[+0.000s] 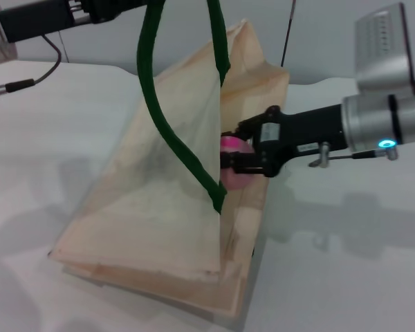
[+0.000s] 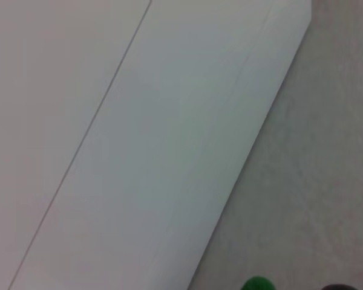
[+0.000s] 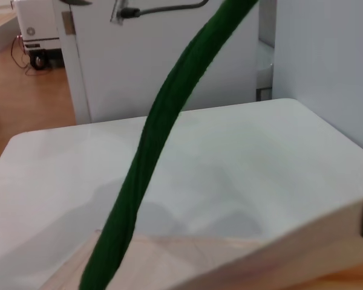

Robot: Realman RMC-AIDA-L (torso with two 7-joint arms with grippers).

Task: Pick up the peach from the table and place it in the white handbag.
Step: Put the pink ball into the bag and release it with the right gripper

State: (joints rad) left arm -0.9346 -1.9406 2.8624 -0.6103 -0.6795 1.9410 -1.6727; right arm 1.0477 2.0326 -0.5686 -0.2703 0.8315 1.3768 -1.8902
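Cream fabric fills the middle of the head view: the white handbag (image 1: 159,207) lies on the tabletop (image 1: 41,138) with its upper panel pulled up by 1 dark-green handle (image 1: 159,104), which rises toward the left tool (image 1: 107,8) at the top edge of that view, so the mouth of the handbag gapes toward the robot's right. The handle's top and the left tool's fingers are out of sight, so I cannot tell whether that tool is clenched on the handle or not, though the taut lift suggests it. The right tool (image 1: 236,160) reaches in from the right of the handbag and is clenched on the peach (image 1: 234,149), which sits right at the handbag's open mouth, just beside the raised panel and above the lower one. The right wrist view shows the green handle crossing in front and the pale edge of the handbag below. The step in hand looks like the placing: the peach is carried to the opening but not yet let go. The next move likely calls for pushing a little deeper between the 2 panels, clear of the handle, then releasing the peach while the handbag is kept lifted open.
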